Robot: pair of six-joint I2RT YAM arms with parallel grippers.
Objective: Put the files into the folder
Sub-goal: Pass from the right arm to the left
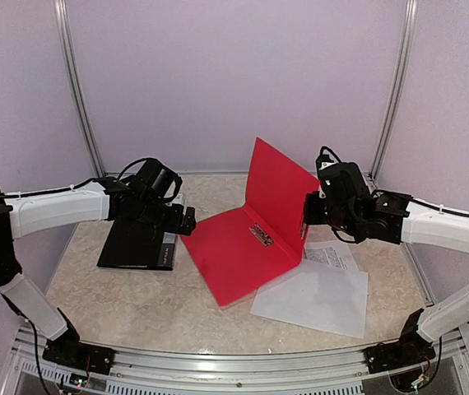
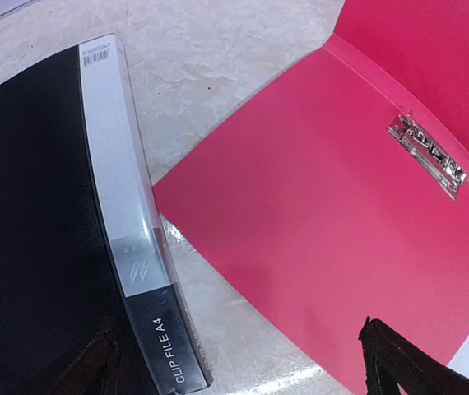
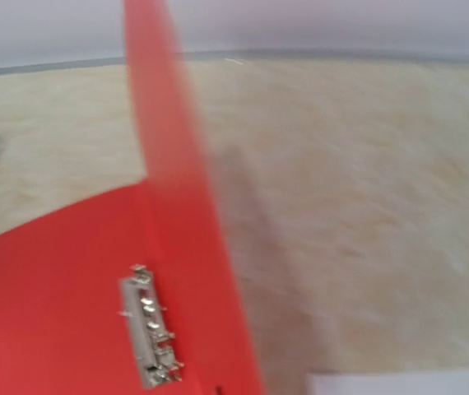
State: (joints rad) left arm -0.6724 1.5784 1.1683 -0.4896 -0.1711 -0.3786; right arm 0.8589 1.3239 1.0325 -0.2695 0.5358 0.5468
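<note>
Along the bottom edge of the top view runs the metal rail [image 1: 218,362] that carries both arm bases. Just above it, at lower right, the files [image 1: 313,296] lie loose on the table [image 1: 136,304]: a blank white sheet on top and a printed one [image 1: 333,255] showing behind it. Their left edge is tucked under the red folder [image 1: 234,255].

The folder lies open at the centre. One cover is flat on the table and the other stands up toward the upper right, with a metal clip [image 1: 261,234] at the fold. The right end effector [image 1: 304,224] is pressed together on the right edge of the upright cover, pinching it.

At centre left, the left end effector [image 1: 187,220] hangs with its fingers spread wide and holds nothing. It is above the gap between the folder's left corner and a black clip file [image 1: 132,243] lying flat on the table.
</note>
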